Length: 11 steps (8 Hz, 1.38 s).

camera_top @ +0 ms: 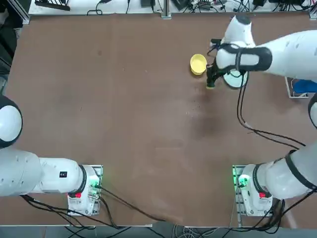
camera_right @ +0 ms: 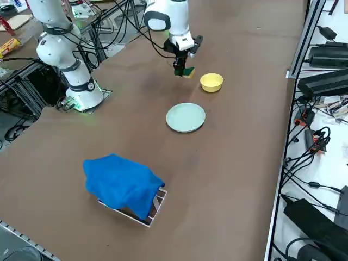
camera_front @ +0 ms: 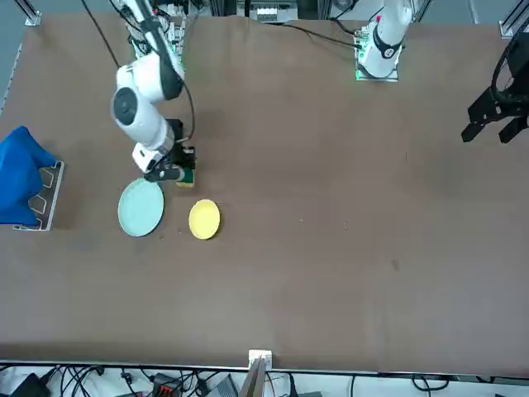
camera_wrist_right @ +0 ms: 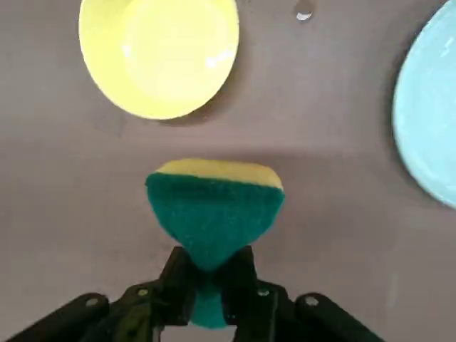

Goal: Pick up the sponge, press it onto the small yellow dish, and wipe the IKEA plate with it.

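My right gripper [camera_wrist_right: 210,274] is shut on the sponge [camera_wrist_right: 214,206], pinching its green top so the block bulges, yellow foam at its far edge. The sponge [camera_right: 188,72] hangs close over the table beside the small yellow dish [camera_right: 211,82], apart from it. The yellow dish [camera_top: 198,64] sits empty just left of the gripper [camera_top: 210,82] in the top view. The pale blue-green IKEA plate [camera_front: 140,208] lies flat next to the dish [camera_front: 204,219]; in the top view the plate [camera_top: 236,79] is partly hidden under my arm.
A blue cloth [camera_right: 122,185] lies draped over a small metal rack near the table's right edge, beyond the plate. A black cable [camera_top: 257,130] trails across the table from my right arm. Brown table [camera_top: 124,99] stretches bare to the left.
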Available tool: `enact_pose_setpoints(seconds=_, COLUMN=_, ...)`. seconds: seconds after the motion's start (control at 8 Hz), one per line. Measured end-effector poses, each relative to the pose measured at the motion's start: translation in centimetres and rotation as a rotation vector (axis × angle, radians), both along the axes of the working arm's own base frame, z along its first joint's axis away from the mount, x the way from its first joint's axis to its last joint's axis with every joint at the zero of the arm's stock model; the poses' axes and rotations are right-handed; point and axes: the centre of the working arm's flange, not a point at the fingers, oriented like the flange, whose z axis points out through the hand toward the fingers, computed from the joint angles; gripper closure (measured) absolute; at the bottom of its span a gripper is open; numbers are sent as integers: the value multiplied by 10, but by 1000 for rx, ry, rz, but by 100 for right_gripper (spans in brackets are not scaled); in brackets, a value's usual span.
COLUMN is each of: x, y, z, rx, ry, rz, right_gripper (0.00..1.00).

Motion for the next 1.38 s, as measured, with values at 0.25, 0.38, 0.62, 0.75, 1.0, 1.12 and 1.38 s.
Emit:
enact_pose_setpoints(seconds=0.25, x=-22, y=32, z=-17, rx=-10, ry=8, rz=-43, right_gripper=78)
enact_pose_setpoints(seconds=0.38, x=-31, y=46, z=-24, rx=-14, ry=12, rz=-53, right_gripper=78)
enact_pose_setpoints(seconds=0.62, x=-47, y=68, z=-39, rx=-23, ry=22, rz=-70, right_gripper=77)
enact_pose_setpoints(seconds=0.75, x=-54, y=78, z=-48, rx=-27, ry=24, rz=-79, right_gripper=76)
enact_pose_setpoints(seconds=1.0, x=-65, y=88, z=-65, rx=-39, ry=39, rz=-86, right_gripper=70)
enact_pose_setpoints(seconds=1.12, x=-67, y=91, z=-69, rx=-40, ry=40, rz=-89, right_gripper=59)
enact_pose_setpoints(seconds=1.38, x=-69, y=94, z=-71, rx=-40, ry=38, rz=-94, right_gripper=23)
